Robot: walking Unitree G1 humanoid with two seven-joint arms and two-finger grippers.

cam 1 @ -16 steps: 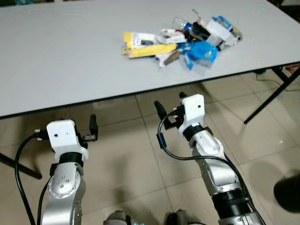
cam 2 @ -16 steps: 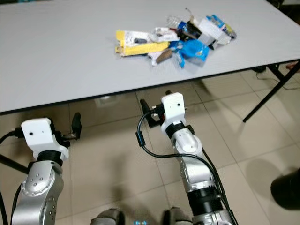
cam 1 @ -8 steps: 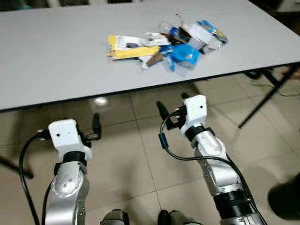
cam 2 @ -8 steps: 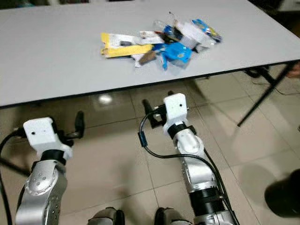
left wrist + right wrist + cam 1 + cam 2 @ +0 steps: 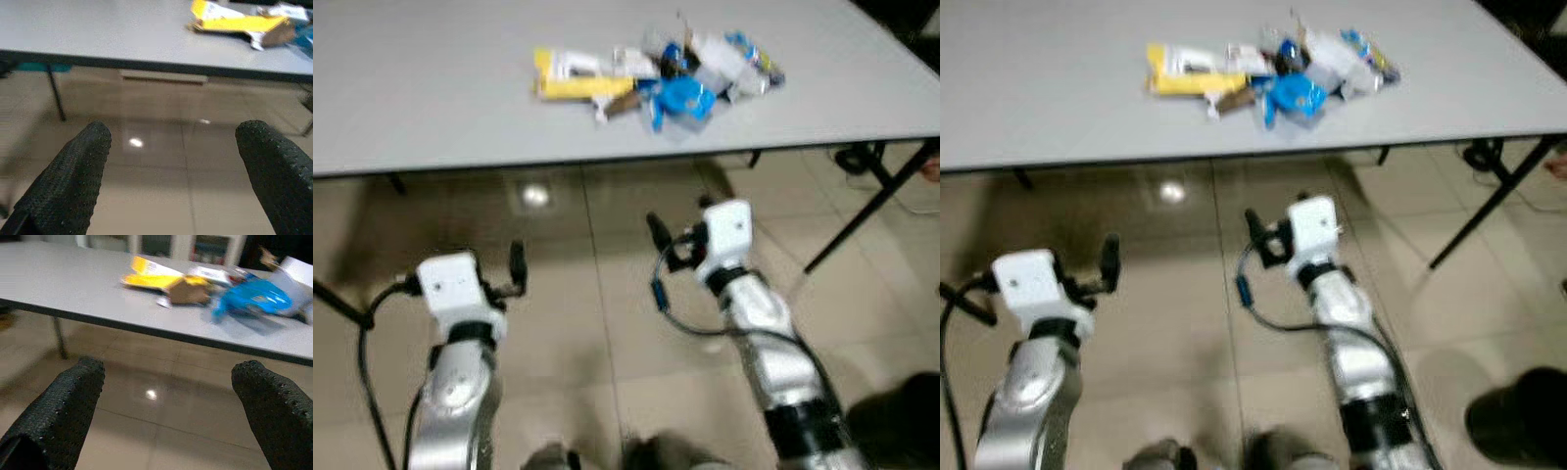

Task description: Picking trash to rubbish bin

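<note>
Since 1 s ago the whole view has slid: the camera has moved, the table edge now sits higher in frame and further from the arms, and the picture is blurred, so the robot looks to be stepping or shifting, not the trash moving. The trash pile [image 5: 656, 80] lies on the grey table [image 5: 431, 88], near its front edge, toward the robot's right: a yellow wrapper [image 5: 573, 86] on the pile's left, a blue wrapper [image 5: 677, 98] in the middle, clear and white packets [image 5: 729, 64] behind. Left gripper [image 5: 176, 147] and right gripper [image 5: 166, 382] both hang just above table height over the tiled floor [image 5: 587, 294], well apart from the pile, fingers spread wide and holding nothing. A dark round shape [image 5: 1518, 426] stands on the floor at far right, possibly the bin; too blurred to tell. Step in hand: approach, no pick begun. Next move, as I judge it: settle in front of the table, bring the right arm over the edge, reach for the blue wrapper or the nearest piece.
</note>
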